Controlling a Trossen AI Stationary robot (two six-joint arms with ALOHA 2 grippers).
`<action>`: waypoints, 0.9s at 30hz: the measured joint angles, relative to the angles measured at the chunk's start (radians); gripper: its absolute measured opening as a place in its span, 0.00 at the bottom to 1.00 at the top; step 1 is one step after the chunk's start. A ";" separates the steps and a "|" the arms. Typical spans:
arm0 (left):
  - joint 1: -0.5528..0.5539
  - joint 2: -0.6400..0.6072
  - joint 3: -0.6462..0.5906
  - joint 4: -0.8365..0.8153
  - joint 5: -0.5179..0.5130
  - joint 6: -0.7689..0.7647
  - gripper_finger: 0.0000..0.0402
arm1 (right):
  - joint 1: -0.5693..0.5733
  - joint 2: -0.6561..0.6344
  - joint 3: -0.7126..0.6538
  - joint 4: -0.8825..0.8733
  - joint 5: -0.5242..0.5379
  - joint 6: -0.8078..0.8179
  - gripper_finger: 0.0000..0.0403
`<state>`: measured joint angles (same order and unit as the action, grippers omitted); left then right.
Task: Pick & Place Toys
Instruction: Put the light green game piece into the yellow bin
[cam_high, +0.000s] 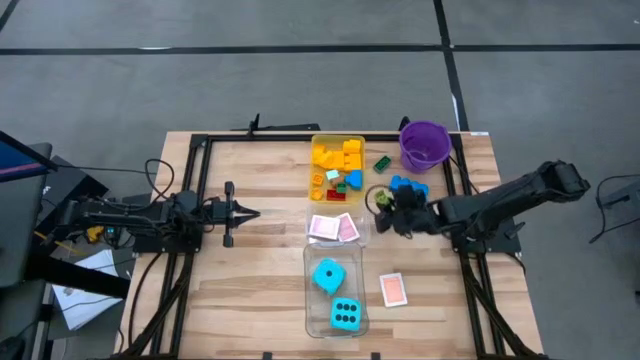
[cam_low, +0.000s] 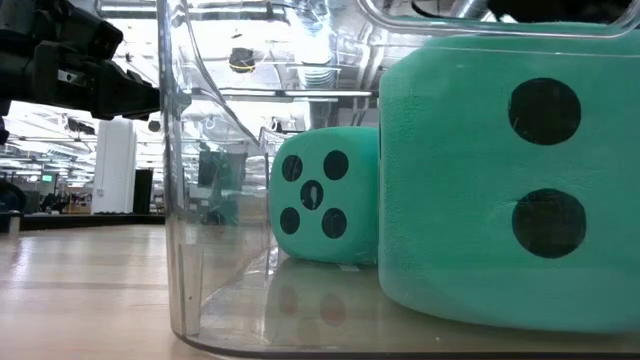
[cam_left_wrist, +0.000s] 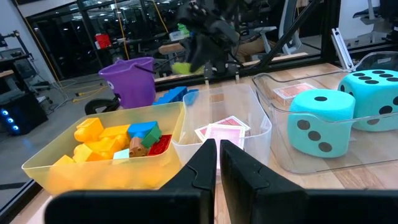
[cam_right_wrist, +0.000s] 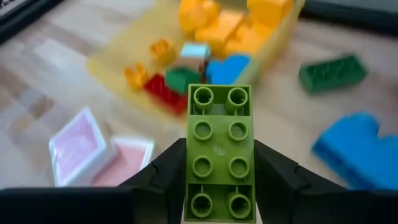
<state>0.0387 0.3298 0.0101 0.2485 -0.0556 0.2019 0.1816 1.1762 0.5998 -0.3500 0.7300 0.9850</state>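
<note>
Your right claw (cam_right_wrist: 219, 163) is clamped on a light green brick (cam_right_wrist: 219, 149), its fingers (cam_right_wrist: 166, 171) pressing both long sides, studs facing the wrist camera. From above, that claw (cam_high: 385, 205) hangs over the desk (cam_high: 260, 290) just at 3 o'clock of the yellow tray's (cam_high: 318, 146) lower end and at 7 o'clock of the purple bucket (cam_high: 425, 146).

The yellow tray holds yellow and orange bricks (cam_high: 340, 155) with a few red, green and blue ones (cam_high: 345, 181) at its near end. A dark green brick (cam_high: 382, 163) lies on the desk between tray and bucket, and a blue brick (cam_high: 408, 185) sits just at 12 o'clock of the right claw.

At 6 o'clock of the yellow tray, a small clear tray (cam_high: 362, 222) carries pink-backed playing cards (cam_high: 335, 228). Further toward 6 o'clock, the long clear tray (cam_high: 310, 300) holds two cyan dice (cam_high: 338, 295), one beside the other. One more pink-backed card (cam_high: 394, 289) lies on bare wood at 3 o'clock of that tray.

Your left claw (cam_high: 248, 213) waits at 9 o'clock of the card tray, well apart from it, pointing toward the trays. In its wrist camera its fingers (cam_left_wrist: 202, 165) stand nearly together, only a thin gap between them, holding nothing.
</note>
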 joint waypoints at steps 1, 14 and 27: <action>0.000 0.000 0.000 0.000 0.000 0.000 0.04 | -0.029 -0.001 0.019 0.000 -0.008 -0.039 0.34; 0.000 0.000 0.000 0.000 0.000 0.000 0.04 | -0.466 0.179 0.271 0.132 -0.451 -0.596 0.34; 0.000 0.000 0.000 0.001 0.000 0.000 0.04 | -0.612 0.573 0.506 0.156 -0.709 -0.784 0.37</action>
<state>0.0387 0.3298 0.0101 0.2493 -0.0559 0.2020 -0.4306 1.7494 1.1058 -0.1943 0.0205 0.2005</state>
